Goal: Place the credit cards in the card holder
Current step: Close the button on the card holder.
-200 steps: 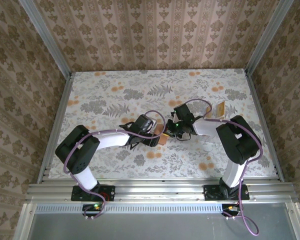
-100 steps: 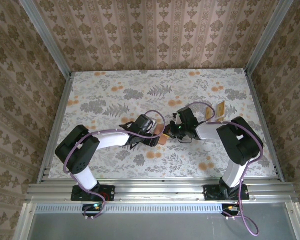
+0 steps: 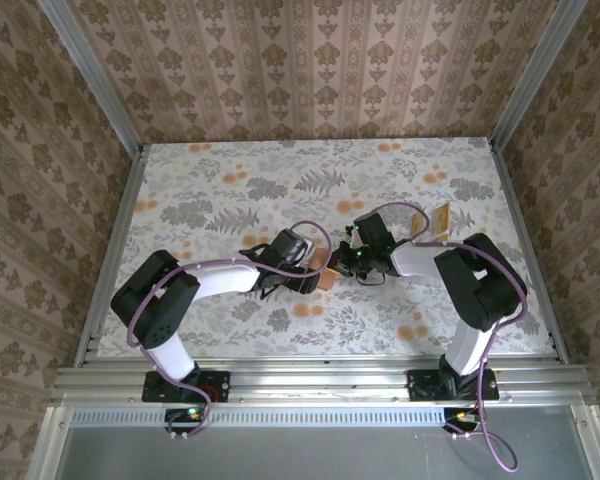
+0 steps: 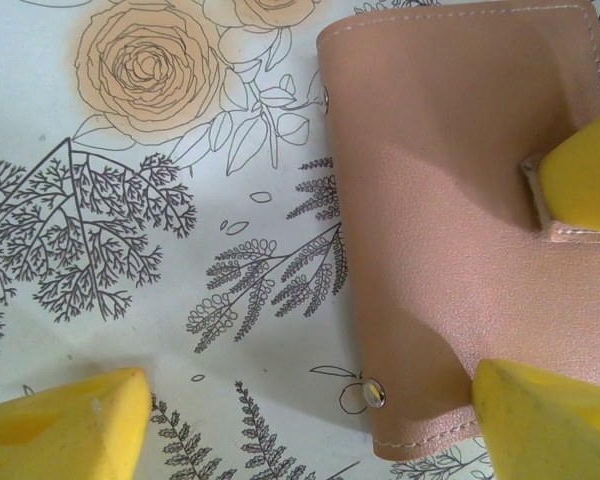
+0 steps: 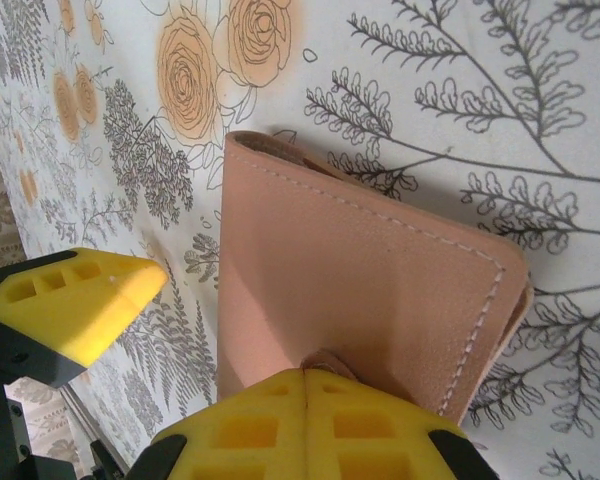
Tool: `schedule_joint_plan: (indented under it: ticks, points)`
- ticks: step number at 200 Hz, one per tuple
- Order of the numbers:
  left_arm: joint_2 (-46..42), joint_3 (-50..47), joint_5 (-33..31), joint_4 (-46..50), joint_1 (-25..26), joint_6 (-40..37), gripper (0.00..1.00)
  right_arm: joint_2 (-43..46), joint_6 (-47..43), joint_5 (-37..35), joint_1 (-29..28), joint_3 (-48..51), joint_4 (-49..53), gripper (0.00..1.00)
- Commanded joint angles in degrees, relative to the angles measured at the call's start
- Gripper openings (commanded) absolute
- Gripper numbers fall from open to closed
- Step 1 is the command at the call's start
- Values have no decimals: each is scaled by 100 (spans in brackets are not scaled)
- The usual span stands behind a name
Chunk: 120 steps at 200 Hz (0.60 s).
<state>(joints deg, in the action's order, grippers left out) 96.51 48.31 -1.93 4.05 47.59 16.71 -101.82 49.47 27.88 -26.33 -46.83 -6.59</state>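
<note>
top: high, looking down, far | wrists: close, downward | shared: card holder (image 4: 440,200)

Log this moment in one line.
left gripper: open, straddling card holder edge | right gripper: shut, tips on card holder

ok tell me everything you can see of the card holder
The card holder is a flat, pinkish-brown, leather-like wallet with pale stitching along its edges and two small metal studs on one side. It lies folded on the floral tablecloth near the table's middle. The shut right hand meets a tab at its edge. The open left hand straddles another edge, one finger at a corner.
</note>
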Motion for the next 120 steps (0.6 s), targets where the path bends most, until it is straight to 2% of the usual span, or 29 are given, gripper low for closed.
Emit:
schedule_joint_plan:
  ticks: [1,33,76,120]
  points:
    - [124,38,-16,431,20,-63,85,-705,-123,-1144,101,348,1474,0]
    - [92,43,38,434,16,-42,85,-971,-45,-998,101,410,1318,0]
    - [-5,-139,154,264,18,218,85,-490,-159,-689,104,104,1529,0]
    - [-160,-209,104,143,-48,420,86,-306,-350,-253,99,-1278,1985,33]
